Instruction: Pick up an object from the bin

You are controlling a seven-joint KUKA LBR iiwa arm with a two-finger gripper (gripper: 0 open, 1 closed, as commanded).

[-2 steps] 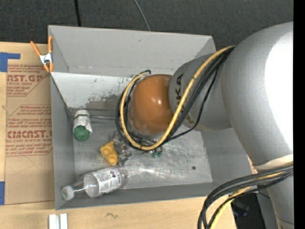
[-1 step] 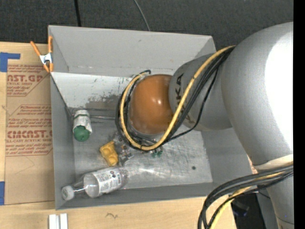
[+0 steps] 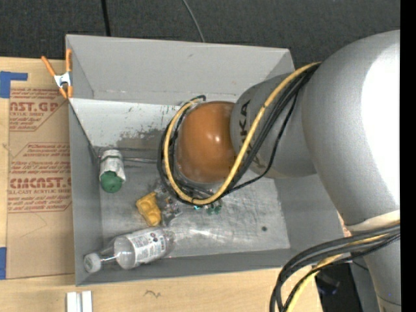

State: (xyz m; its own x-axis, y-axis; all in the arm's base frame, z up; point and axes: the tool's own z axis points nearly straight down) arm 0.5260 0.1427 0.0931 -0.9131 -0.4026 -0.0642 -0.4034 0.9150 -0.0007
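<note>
Yellow knobbly piece (image 3: pixel 148 208), lying on the floor of the grey bin (image 3: pixel 260 223) left of centre, just beside the gripper (image 3: pixel 171 205). The gripper sits low under the arm's orange cover (image 3: pixel 205 142); whether it is spread or closed cannot be made out. A green-capped white bottle (image 3: pixel 111 172) lies to the upper left, and a clear plastic bottle (image 3: pixel 133 248) lies along the near wall.

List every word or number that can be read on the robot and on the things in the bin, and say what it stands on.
"K...": black lettering on the arm, the rest crossed by cables.
Label on the clear bottle: dark print, too small to read.
On the green-capped container and the yellow piece: no text seen.
</note>
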